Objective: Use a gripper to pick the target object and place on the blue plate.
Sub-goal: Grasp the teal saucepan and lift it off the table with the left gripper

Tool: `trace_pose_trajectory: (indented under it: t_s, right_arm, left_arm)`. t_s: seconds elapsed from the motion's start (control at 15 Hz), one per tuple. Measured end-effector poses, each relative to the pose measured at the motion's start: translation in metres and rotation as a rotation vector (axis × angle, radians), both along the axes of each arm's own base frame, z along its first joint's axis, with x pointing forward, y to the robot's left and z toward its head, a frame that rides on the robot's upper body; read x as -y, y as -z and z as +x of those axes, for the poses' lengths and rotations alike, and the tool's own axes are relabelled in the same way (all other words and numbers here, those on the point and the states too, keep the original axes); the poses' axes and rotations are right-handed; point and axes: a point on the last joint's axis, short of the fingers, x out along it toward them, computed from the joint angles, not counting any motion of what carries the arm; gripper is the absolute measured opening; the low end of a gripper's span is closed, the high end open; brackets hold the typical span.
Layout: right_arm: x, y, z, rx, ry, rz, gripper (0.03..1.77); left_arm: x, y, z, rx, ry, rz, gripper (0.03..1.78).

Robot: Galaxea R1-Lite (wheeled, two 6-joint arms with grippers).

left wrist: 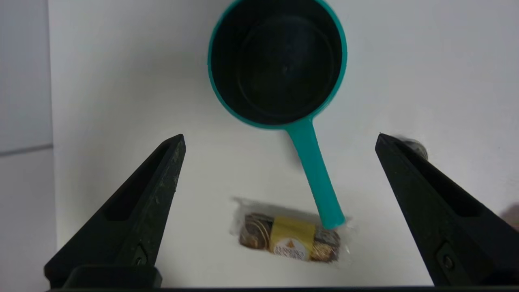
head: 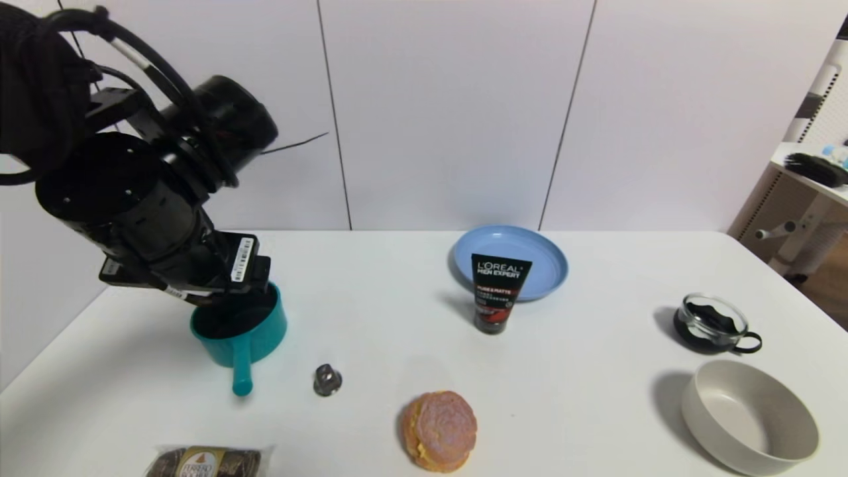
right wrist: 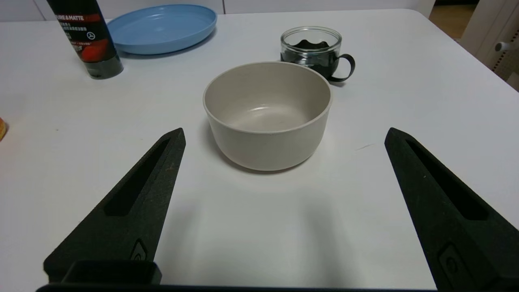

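1. The teal saucepan [head: 271, 331] sits upright on the white table [head: 371, 285], towards my left side, its dark inside facing up and its short handle pointing back towards me.
2. Above it hangs my left gripper [left wrist: 279, 140], fingers spread wide and released, with nothing between them in its grasp; the pan's handle lies in view between the fingertips, below them.
3. Just to the right of the pan I see a small shiny metallic piece [head: 327, 380], and nearer me a clear packet of Ferrero Rocher [head: 202, 462].
4. Farther right, near my edge of the table, lies a round pink-and-yellow bun-like thing [head: 440, 430].
5. The blue plate [head: 540, 265] lies by the far edge, well apart from the pan, with a black L'Oréal tube [head: 497, 291] standing cap-down in front of it.
6. Out to my right are the glass cup [head: 712, 324] with its black handle and, nearer me, the beige bowl [head: 748, 417].
7. My right gripper [right wrist: 286, 136] idles before that bowl, spread open and empty.
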Motion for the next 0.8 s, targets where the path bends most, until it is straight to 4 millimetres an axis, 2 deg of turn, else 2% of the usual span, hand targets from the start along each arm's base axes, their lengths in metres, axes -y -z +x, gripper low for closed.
trace_pose_trajectory:
  t_s: [0.33, 0.67, 0.8]
  right_arm:
    - [0.000, 0.000, 0.000, 0.001, 0.000, 0.001, 1.70]
    - [0.000, 0.000, 0.000, 0.000, 0.000, 0.001, 1.70]
    - [0.000, 0.000, 0.000, 0.000, 0.000, 0.000, 1.70]
  left_arm:
    - [0.022, 0.021, -0.005, -0.064, -0.178, -0.087, 1.69]
    - [0.025, 0.035, -0.003, -0.130, -0.250, -0.158, 1.69]
    - [0.021, 0.037, 0.000, -0.159, -0.267, -0.183, 1.69]
